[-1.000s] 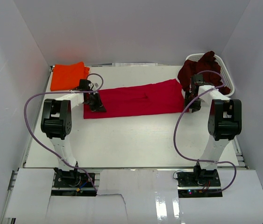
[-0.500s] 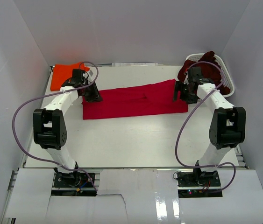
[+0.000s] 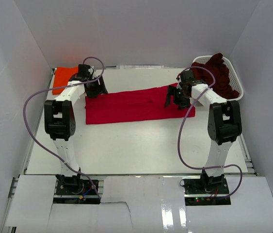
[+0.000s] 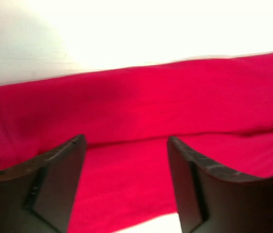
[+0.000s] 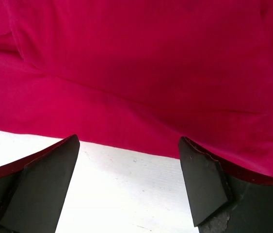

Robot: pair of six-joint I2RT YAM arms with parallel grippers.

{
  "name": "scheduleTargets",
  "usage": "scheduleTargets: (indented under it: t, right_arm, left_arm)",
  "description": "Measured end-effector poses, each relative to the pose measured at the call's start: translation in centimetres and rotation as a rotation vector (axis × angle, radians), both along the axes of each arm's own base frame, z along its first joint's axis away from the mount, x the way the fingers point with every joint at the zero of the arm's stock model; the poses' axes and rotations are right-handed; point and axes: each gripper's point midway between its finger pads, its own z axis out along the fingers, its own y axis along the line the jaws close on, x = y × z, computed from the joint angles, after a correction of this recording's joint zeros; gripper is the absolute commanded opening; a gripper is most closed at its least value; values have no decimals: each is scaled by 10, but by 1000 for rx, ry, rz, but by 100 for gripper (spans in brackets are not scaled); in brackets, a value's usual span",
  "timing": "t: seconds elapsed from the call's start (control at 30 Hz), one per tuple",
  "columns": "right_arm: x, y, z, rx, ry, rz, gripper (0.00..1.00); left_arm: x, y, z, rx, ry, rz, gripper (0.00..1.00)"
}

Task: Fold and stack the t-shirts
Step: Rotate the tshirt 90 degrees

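Note:
The crimson red t-shirt [image 3: 131,104] lies flat as a long folded strip across the middle of the table [image 3: 136,145]. My left gripper [image 3: 98,88] hovers open over its back left corner, with red cloth [image 4: 141,111] under the spread fingers [image 4: 58,174] and nothing between them. My right gripper [image 3: 175,98] stands open over the shirt's right end. Its fingers [image 5: 199,179] straddle the hem of the red cloth [image 5: 136,73] and bare table. The orange t-shirt [image 3: 62,77] lies folded at the back left. The dark maroon t-shirt [image 3: 217,73] is heaped in the basket.
A white lattice basket [image 3: 237,80] stands at the back right corner, close to my right arm. White walls enclose the table on three sides. Purple cables loop from both arms.
Both grippers have opened. The left one moved back to the red shirt's far left corner. The right one swung left, over the shirt's right end. The red shirt lies still.

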Motion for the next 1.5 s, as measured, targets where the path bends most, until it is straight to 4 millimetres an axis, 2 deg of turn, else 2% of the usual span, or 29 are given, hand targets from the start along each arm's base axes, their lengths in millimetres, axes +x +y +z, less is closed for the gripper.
scheduleTargets:
  t: [0.13,0.23,0.4,0.57,0.67,1.13,1.23,1.5]
  right_arm:
    - [0,-1,-3,-20,3,-3,91]
    - [1,-2,-4,-34,1,-8,91]
    - [2,-4,-16,-54,20,-12,91]
    - [0,-6,-34,-72,60,-14,91]
    - [5,-5,-34,-72,56,-15,91]
    - [27,-2,-35,-70,36,-18,91]
    - [34,-2,-35,-70,26,-13,91]
    - [45,-3,-33,-66,6,10,91]
  left_arm:
    - [-2,6,-40,1,82,0,87]
    - [-2,10,-49,4,102,4,88]
    - [7,11,-43,-3,78,3,87]
    - [8,11,-46,-1,82,0,86]
    - [6,12,-54,3,98,-2,86]
    - [5,16,-57,14,87,20,85]
    - [-2,18,-58,20,80,33,84]
    - [-37,24,-61,37,108,60,84]
